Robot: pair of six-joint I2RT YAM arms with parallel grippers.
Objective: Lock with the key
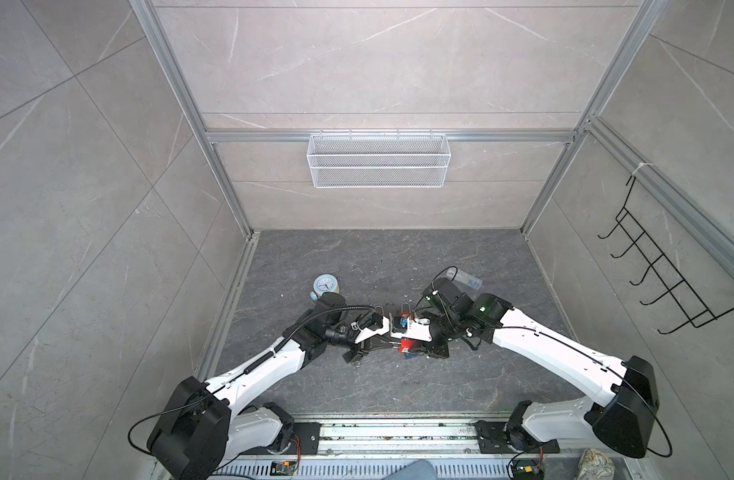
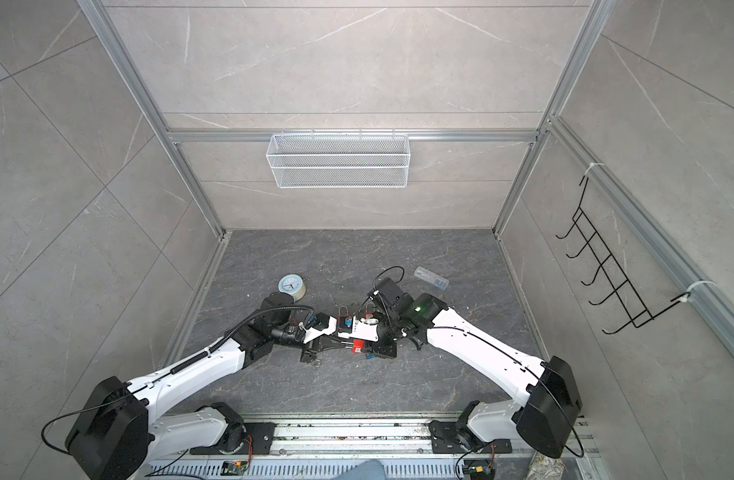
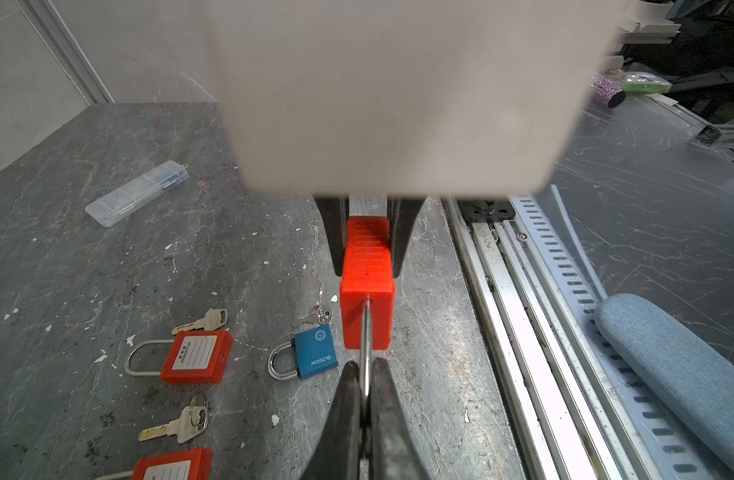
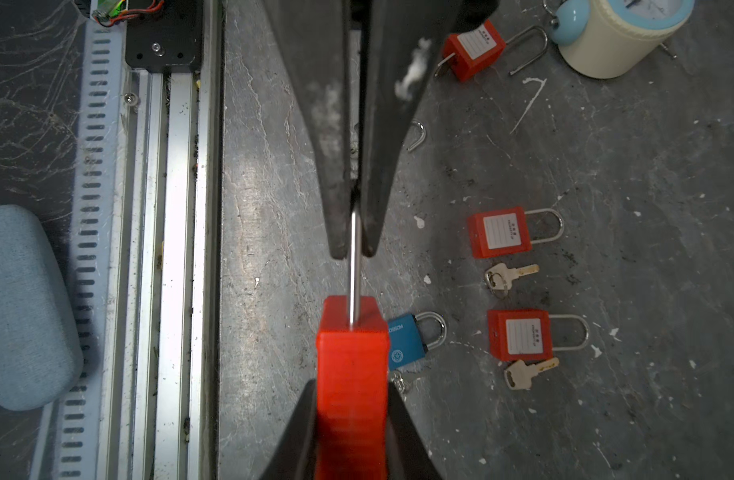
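A red padlock (image 3: 367,291) hangs above the table between both grippers. My left gripper (image 3: 365,368) is shut on the tip of its steel shackle (image 3: 367,332). My right gripper (image 4: 352,388) is shut on the red body (image 4: 352,345), one finger on each side. In both top views the lock (image 1: 406,345) (image 2: 359,346) sits where the two arms meet. Two loose keys (image 4: 508,274) (image 4: 527,370) lie on the table beside other padlocks. The held lock's keyhole end is hidden inside my right gripper.
Two red padlocks (image 4: 500,232) (image 4: 521,334) and a blue one (image 4: 407,340) lie below the held lock. A third red padlock (image 4: 473,50) rests near a cream canister with a clock face (image 4: 614,33). A clear plastic case (image 3: 137,193) lies farther off. The base rail (image 4: 170,249) runs alongside.
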